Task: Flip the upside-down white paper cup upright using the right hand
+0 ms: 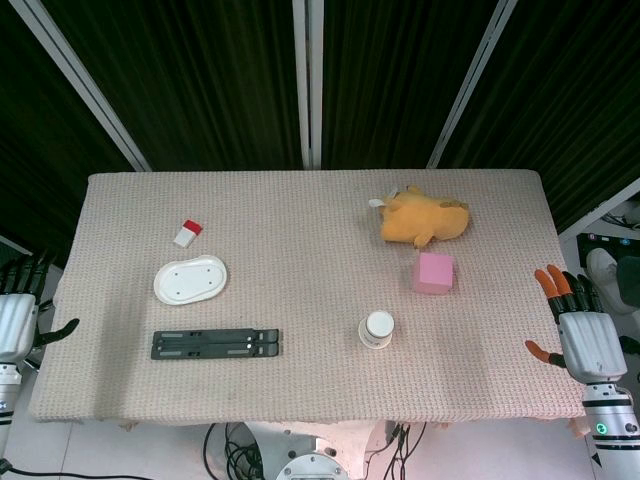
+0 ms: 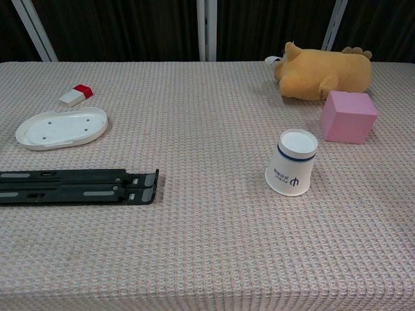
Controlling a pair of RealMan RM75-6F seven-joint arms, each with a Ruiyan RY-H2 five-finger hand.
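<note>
A white paper cup (image 1: pixel 377 329) stands upside down near the table's front, right of centre; in the chest view the cup (image 2: pixel 292 163) shows its closed base on top, a dark band and a printed logo. My right hand (image 1: pixel 581 327) hangs off the table's right edge, fingers spread, holding nothing, well to the right of the cup. Beyond the left edge, my left hand (image 1: pixel 19 312) also holds nothing, fingers apart. Neither hand appears in the chest view.
A pink cube (image 1: pixel 434 273) sits just behind and right of the cup, with an orange plush toy (image 1: pixel 424 218) further back. On the left lie a white oval dish (image 1: pixel 190 279), a black folded stand (image 1: pixel 216 344) and a small red-and-white block (image 1: pixel 187 233).
</note>
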